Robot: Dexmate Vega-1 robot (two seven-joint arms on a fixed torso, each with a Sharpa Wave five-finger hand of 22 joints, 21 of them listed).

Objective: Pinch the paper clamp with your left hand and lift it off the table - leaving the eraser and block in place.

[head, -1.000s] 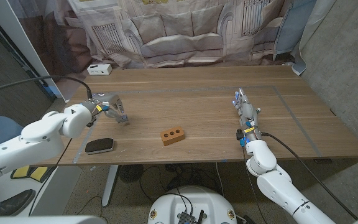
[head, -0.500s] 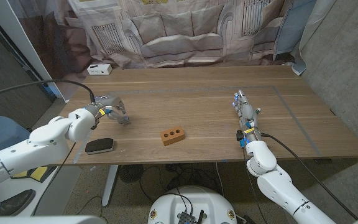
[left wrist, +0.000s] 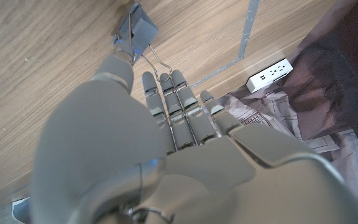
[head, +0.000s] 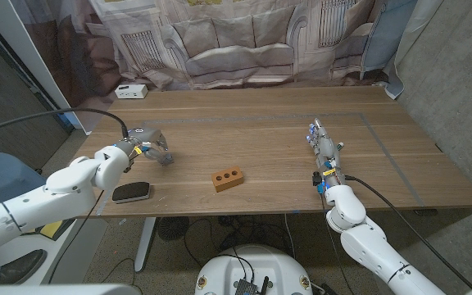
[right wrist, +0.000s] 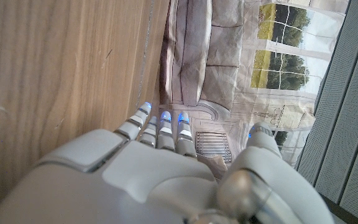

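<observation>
Your desk fills the middle of the head view, its wooden surface spanning most of the width of the frame, with a printed curtain hanging along the top.

Your left robot hand sits at centre left of the head view, above the desk surface. In the left wrist view it has its thumb and fingers closed on the wire handles of the paper clamp. The paper clamp appears in the head view just right of that hand, at its fingertips; whether it touches the desk cannot be told.

Your right robot hand stands on its edge at centre right of the head view, well apart from the other items. Its fingers are extended side by side and hold nothing; the right wrist view confirms this.

The black eraser lies on the desk at lower left, below the left robot hand.

The orange block with three holes lies near the centre of the frame, between the two hands.

A white power strip rests at the upper left corner of the desk.
</observation>
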